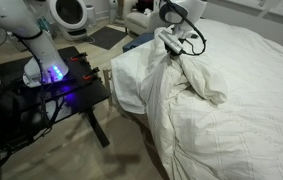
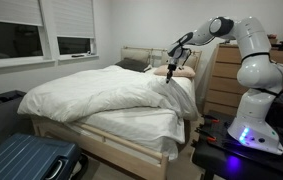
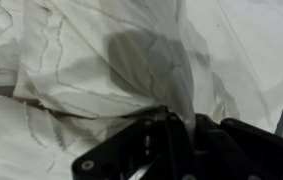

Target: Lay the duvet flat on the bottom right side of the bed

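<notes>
- The bed (image 2: 121, 150) has a pale wooden frame, a slatted headboard and a white-covered mattress.
- The duvet (image 2: 96, 95) lies directly on the bed, heaped and wrinkled over most of its top. Its edge hangs a little over the side of the mattress.
- In an exterior view the duvet (image 1: 186, 85) rises in a tall bunched fold near the bed's side edge. The rest spreads creased across the bed.
- A dark pillow (image 2: 133, 64) sits at the bed's head end, against the headboard.
- The floor (image 1: 81, 150) beside the bed is beige.
- A blue suitcase (image 2: 26, 160) lies on the floor near the bed's foot corner.
- A black table (image 1: 76, 95) stands on the floor just beside the bed.
</notes>
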`<action>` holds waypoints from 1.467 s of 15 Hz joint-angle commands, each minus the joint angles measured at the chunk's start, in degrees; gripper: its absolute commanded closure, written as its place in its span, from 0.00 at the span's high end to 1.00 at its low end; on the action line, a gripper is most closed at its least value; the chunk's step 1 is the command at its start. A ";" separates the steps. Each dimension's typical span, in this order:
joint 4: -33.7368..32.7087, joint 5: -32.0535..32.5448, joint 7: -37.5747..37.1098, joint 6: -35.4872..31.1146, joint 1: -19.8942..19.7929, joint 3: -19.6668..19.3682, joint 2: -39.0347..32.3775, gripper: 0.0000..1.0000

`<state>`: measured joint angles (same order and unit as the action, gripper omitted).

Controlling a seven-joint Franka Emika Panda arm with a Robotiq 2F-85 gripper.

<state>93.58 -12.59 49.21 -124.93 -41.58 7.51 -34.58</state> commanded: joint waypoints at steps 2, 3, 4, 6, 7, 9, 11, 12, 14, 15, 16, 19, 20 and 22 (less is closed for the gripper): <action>12.25 -5.85 2.36 -5.98 3.75 -1.77 10.32 0.01; 13.93 -6.37 2.73 -6.71 4.53 -2.26 11.63 0.01; 15.52 -7.11 3.37 -7.58 5.23 -2.71 12.84 0.01; 18.69 -7.89 4.46 -9.14 6.68 -3.78 15.14 0.01; 20.41 -8.13 4.93 -9.99 7.53 -4.38 16.28 0.01; 23.17 -7.82 5.70 -11.15 9.26 -5.77 17.81 0.01; 19.23 -7.26 5.42 -10.00 10.29 -7.91 13.53 0.01; 19.85 -7.20 5.40 -10.19 10.91 -8.61 13.72 0.05; 19.72 -7.07 5.32 -10.22 11.59 -9.56 13.15 0.05; 19.57 -7.05 5.30 -10.22 11.54 -9.66 12.86 0.05; 19.49 -7.03 5.29 -10.23 11.48 -9.74 12.70 0.05; 19.45 -7.03 5.29 -10.23 11.57 -9.76 12.65 0.05; 19.44 -7.03 5.29 -10.23 11.59 -9.76 12.64 0.05; 20.19 -6.87 5.21 -10.63 12.25 -9.66 13.51 0.01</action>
<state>113.21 -18.56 53.82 -135.49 -31.84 -0.44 -21.99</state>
